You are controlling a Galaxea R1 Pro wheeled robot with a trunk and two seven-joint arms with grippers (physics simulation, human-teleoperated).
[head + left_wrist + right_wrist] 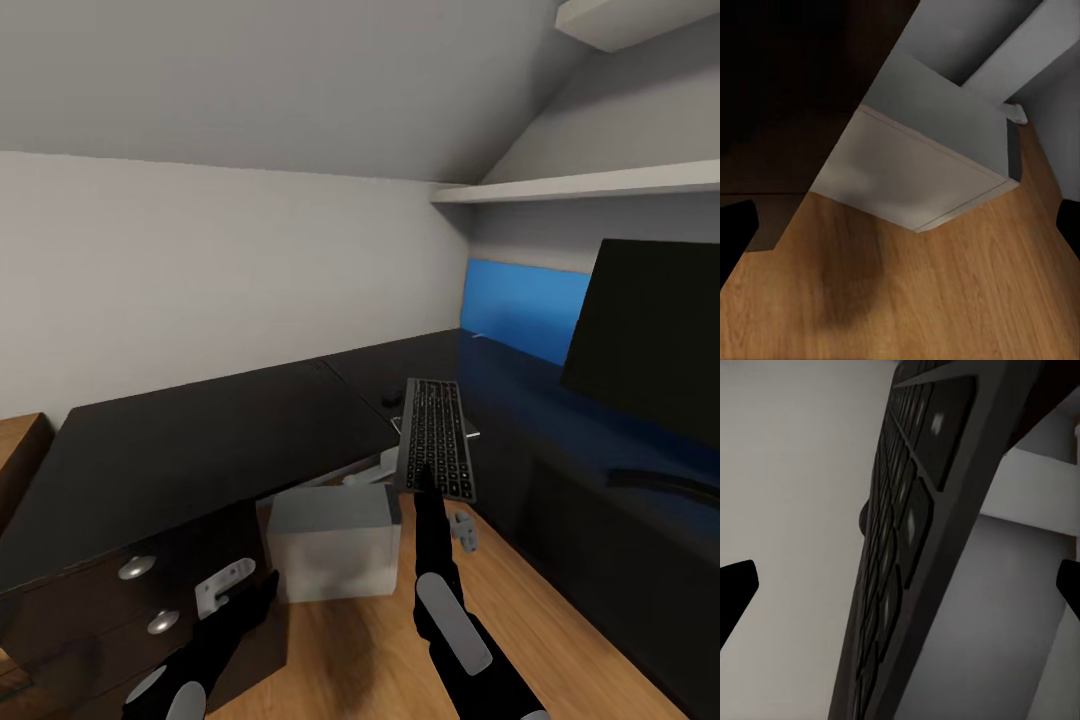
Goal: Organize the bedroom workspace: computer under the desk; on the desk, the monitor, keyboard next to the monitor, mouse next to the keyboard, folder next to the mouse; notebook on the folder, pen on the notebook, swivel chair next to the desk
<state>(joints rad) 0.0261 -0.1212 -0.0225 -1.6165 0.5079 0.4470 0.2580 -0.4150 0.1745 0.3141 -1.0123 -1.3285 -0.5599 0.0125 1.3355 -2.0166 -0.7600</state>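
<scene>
The long black L-shaped table (200,430) is running along the white wall and turning the corner toward 3 o'clock in the head view. The slim dark-framed keyboard with black keys (437,437) is sitting tilted at the table's inner corner, its near end jutting past the table edge over the wooden floor (500,620). The right claw (421,476) is reaching up from 6 o'clock to that near end; in the right wrist view the keyboard (900,555) is crossing slantwise between the two dark fingertips (735,589), which are standing wide apart, so the claw appears released, though contact at the tip is hard to judge. The wide flat black monitor (650,340) is standing on the table at 3 o'clock, in front of a blue wall panel (525,305). The light grey box-shaped computer tower (335,540) is resting on the floor near the table's inner corner. The left claw (235,600) is hanging at 7 o'clock beside the black drawer unit with round silver knobs (137,567), jaws spread, gripping nothing; its wrist view is looking down on the computer (922,150).
</scene>
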